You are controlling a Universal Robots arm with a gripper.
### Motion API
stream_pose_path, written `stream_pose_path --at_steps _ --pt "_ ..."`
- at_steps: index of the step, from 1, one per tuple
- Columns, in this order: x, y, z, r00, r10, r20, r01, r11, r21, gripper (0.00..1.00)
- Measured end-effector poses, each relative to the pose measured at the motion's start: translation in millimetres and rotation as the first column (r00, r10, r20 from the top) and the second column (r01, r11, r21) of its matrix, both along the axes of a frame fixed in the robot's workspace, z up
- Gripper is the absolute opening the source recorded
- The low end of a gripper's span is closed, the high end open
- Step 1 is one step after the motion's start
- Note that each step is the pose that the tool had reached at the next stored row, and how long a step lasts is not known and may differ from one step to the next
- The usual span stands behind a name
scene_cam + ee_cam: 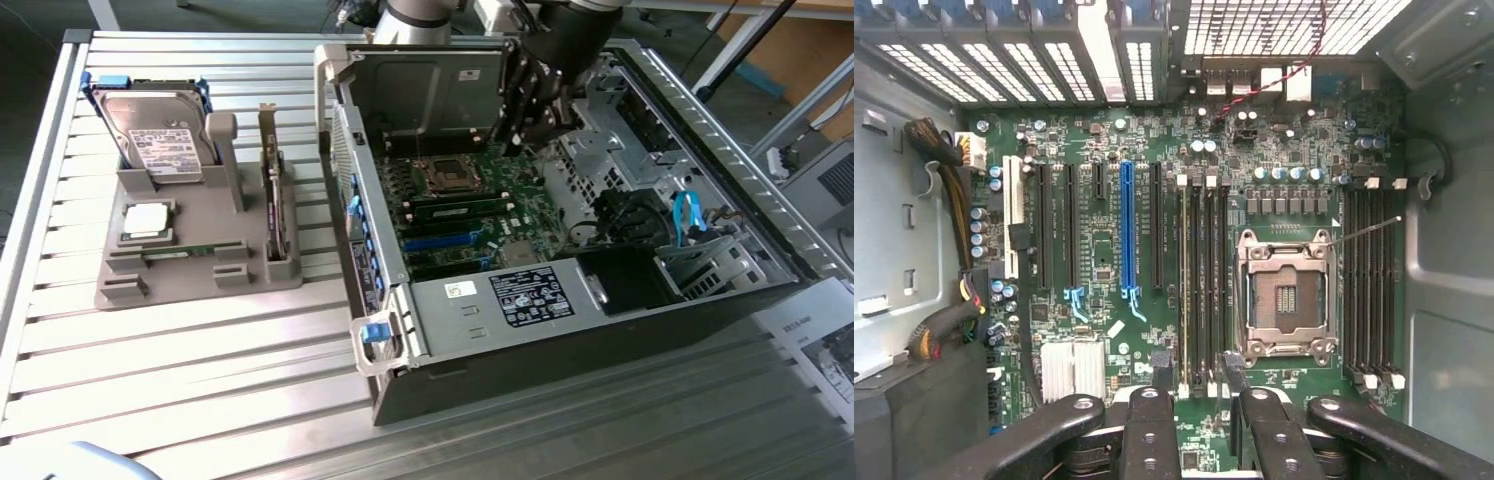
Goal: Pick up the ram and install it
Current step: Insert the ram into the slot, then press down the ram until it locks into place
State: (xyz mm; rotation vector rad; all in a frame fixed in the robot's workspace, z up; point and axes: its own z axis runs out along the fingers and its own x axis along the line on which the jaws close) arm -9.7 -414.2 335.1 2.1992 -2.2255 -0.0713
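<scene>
**Green circuit-board stick: handling notes and pincer state**

Item: the ram (180,250), a long, thin green board. It lay flat in the near part of a grey holder (200,290) on the slatted metal tabletop (200,400), at the exterior view's left. It sat just nearer than the square silver processor chip (144,222). The hard drive (158,130) stood at the holder's far end and the upright expansion card (276,200) at its right. A like stick (454,208) appeared to be seated in the slots inside the open computer case (574,350).

Handling, as judged: light and stiff, but brittle if bent. The faces carried chips and were best left unpinched. The two long edges, near the middle of the length, looked the safest purchase.

Pincer (537,128): it hung inside the case, well apart from the holder. It was partly open and empty, touching nothing. In the wrist view the pincer (1197,365) hovered over the memory slots (1204,290), beside the bare processor socket (1284,295). Its black fingers (1150,420) stood apart to either side.
</scene>
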Motion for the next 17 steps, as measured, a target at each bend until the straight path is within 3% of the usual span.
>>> stream_pose_path --at_steps 6,17 --pt "0.0 0.0 6.1 1.0000 0.000 0.0001 0.000 1.0000 0.0001 0.31" --pt "0.0 0.0 6.3 1.0000 0.000 0.0001 0.000 1.0000 0.0034 0.31"
